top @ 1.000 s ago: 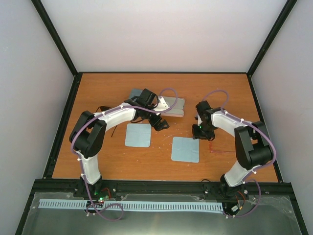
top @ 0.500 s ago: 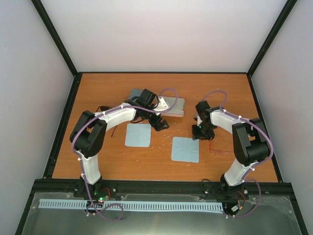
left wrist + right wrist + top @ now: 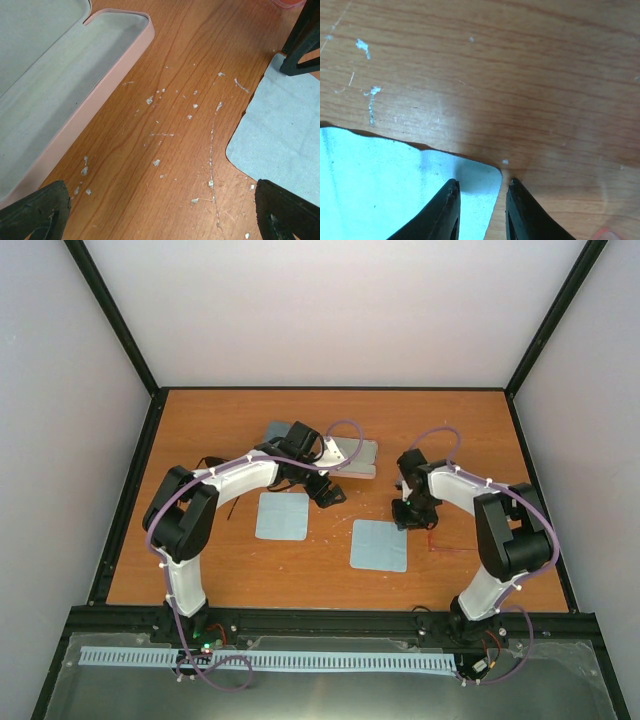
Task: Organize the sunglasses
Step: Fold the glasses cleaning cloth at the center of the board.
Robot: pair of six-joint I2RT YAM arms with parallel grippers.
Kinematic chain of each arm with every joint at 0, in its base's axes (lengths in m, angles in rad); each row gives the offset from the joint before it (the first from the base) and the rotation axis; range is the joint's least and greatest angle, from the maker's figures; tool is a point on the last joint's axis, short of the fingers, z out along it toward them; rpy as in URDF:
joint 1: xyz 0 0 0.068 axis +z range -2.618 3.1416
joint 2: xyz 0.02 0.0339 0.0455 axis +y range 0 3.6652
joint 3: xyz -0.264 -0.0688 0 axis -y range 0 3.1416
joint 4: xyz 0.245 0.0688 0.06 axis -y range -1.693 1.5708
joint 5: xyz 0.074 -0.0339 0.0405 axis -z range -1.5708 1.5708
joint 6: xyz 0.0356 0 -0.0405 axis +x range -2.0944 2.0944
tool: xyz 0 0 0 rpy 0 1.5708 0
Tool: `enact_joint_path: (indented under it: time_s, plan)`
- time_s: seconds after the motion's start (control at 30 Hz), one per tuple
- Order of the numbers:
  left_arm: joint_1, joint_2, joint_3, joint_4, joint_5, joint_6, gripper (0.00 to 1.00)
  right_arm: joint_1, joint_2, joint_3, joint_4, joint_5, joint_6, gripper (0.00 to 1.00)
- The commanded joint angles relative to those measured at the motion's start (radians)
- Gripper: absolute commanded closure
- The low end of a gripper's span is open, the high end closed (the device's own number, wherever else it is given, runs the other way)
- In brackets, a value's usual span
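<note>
- While the left hand [image 3: 159, 192] hangs released beside the pink case [image 3: 100, 95], the right hand [image 3: 483, 182] straddles a cloth [image 3: 395, 190] corner, slightly parted.
- Red sunglasses [image 3: 455, 549] lie on the table [image 3: 450, 430], centre-right.

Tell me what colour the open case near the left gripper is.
The open case is pale pink outside with an off-white lining, clearest in the left wrist view.

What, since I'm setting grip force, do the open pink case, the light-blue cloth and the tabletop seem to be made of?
Pink case: probably a rigid plastic or leatherette-covered shell, given its smooth matte rim, with a pale, felt-like lining. Light-blue cloth: thin soft fabric, likely microfibre, since it looks matte and lies flat with a slightly wavy edge. Tabletop: wood or wood-look laminate, with visible grain, a slight sheen and white flecks.
</note>
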State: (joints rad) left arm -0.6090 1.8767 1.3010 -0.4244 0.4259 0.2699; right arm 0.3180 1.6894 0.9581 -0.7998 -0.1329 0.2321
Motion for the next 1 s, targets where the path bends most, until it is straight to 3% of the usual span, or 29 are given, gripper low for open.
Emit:
enact_joint_path:
  time_s: [0.0, 0.3, 0.43, 0.6, 0.67, 0.83, 0.97]
  plan:
    - [-0.012, 0.003, 0.029, 0.009, 0.001, -0.019, 0.01, 0.039, 0.071, -0.039, -0.037, -0.008, 0.017, 0.74]
    - [-0.026, -0.010, 0.003, 0.019, -0.017, -0.016, 0.01, 0.073, 0.114, -0.043, -0.013, -0.006, 0.052, 0.84]
    - [-0.034, -0.009, 0.005, 0.020, -0.015, -0.010, 0.01, 0.073, 0.127, -0.038, -0.017, 0.015, 0.060, 0.97]
    - [-0.060, 0.014, 0.019, 0.016, 0.007, 0.011, 0.02, 0.073, 0.108, -0.029, -0.014, 0.024, 0.081, 0.97]
    - [-0.078, 0.028, 0.020, 0.016, 0.007, 0.020, 0.05, 0.073, 0.087, -0.024, -0.010, 0.027, 0.100, 0.97]
    - [-0.144, 0.070, 0.009, 0.013, -0.021, 0.036, 0.26, 0.073, 0.048, -0.012, -0.002, 0.038, 0.121, 0.97]
    - [-0.187, 0.103, 0.005, 0.020, -0.062, 0.045, 0.33, 0.073, 0.034, -0.017, 0.016, 0.047, 0.123, 0.97]
